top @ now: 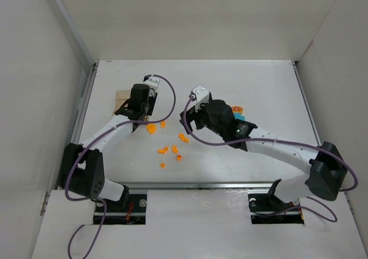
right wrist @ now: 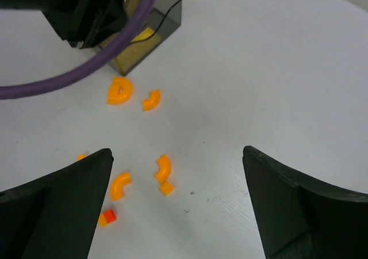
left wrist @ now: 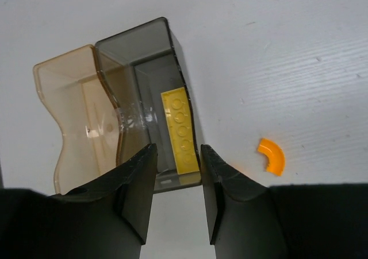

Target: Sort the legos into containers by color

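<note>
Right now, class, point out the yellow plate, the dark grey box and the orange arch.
yellow plate (left wrist: 180, 131): left wrist view, studded top
dark grey box (left wrist: 135, 45): left wrist view, far wall
orange arch (left wrist: 273, 153): left wrist view, mid-curve

Robotics lab test cell, white panel walls (top: 34, 69) enclosing a white table (top: 259, 87), purple cabling (top: 173, 98)

The left claw (left wrist: 177, 204) hangs with its two dark fingers (left wrist: 138, 196) slightly parted and nothing between them, over the near wall of a smoky dark grey translucent plastic box (left wrist: 144, 46) holding a flat pale yellow studded plate (left wrist: 179, 132), a tan-clear translucent box (left wrist: 69, 92) joined alongside, and a small orange curved piece (left wrist: 271, 155) lying apart on the white bench (left wrist: 287, 52).
</note>
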Controlling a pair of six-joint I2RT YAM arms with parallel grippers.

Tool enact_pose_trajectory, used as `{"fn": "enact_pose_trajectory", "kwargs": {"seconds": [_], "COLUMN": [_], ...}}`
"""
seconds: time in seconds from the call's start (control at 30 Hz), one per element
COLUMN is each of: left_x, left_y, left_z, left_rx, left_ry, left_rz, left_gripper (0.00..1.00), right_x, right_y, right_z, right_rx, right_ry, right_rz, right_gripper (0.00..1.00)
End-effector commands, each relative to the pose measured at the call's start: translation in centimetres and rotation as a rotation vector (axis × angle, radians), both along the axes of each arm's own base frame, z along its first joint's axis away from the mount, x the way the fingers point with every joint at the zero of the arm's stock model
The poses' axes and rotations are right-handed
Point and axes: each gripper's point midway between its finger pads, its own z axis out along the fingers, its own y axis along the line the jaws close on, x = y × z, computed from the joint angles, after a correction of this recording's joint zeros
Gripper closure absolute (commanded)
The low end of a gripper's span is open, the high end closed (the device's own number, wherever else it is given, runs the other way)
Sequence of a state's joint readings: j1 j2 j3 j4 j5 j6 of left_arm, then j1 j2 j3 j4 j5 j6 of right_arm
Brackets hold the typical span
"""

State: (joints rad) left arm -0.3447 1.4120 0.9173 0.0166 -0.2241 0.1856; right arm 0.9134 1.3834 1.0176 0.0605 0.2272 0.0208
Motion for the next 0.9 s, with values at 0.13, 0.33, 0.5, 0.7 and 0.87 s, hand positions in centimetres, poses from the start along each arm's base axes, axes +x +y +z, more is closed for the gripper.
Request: {"fn": "enact_pose_trajectory", "kwargs": {"seconds": [0.13, 0.33, 0.5, 0.7, 0.87], "left_x": [-2.2, -5.8, -7.6, -7.9, -7.7], "left_y": [-1.5, -1.5, -1.5, -0.7, -0.6], "left_z": [3.6, 3.4, 4.0, 3.2, 2.6], "left_rx": [-0.091, -0.117, -0.146, -0.120, -0.112], "left_ry": [-0.001, -0.092, -0.154, -0.155, -0.148], "left_rz": [-0.094, -0.174, -0.206, -0.180, -0.169], "left_gripper": [0.67, 0.63, 0.60, 0.59, 0.59], "right_x": [0.4, 1.1, 1.3, 0.2, 0.7], "right_y": [2.9, 4.5, 5.1, 5.4, 4.6], "right_z": [-8.5, -12.0, -14.6, -17.2, -18.3], "right_rx": [-0.093, -0.142, -0.183, -0.264, -0.293], "right_ry": [0.269, 0.332, 0.380, 0.407, 0.418], "right_rz": [0.185, 0.213, 0.230, 0.212, 0.151], "right_gripper": [0.10, 0.16, 0.23, 0.29, 0.39]}}
